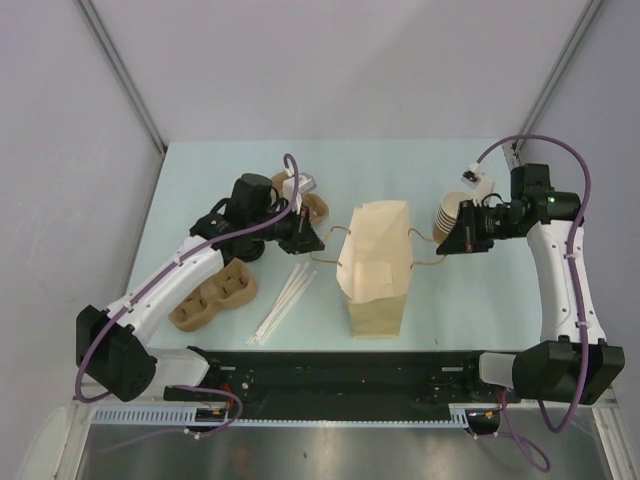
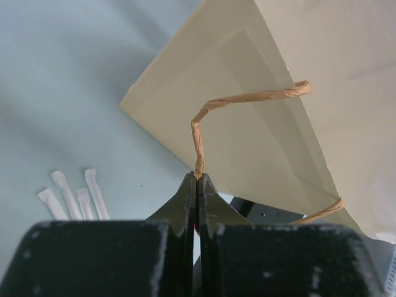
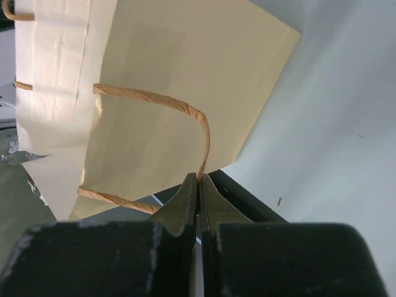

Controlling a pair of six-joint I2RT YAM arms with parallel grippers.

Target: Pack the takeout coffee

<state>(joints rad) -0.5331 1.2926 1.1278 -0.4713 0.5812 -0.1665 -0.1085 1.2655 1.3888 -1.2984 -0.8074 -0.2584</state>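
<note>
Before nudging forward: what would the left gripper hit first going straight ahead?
Most likely the paper bag, its side just beyond the twisted handle that the left gripper pinches; exact depth is unclear.

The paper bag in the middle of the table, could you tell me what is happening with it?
The left gripper is shut on the paper bag's left handle and the right gripper on its right handle, so the bag sits between the two arms. No lidded coffee cup shows in any view.
</note>
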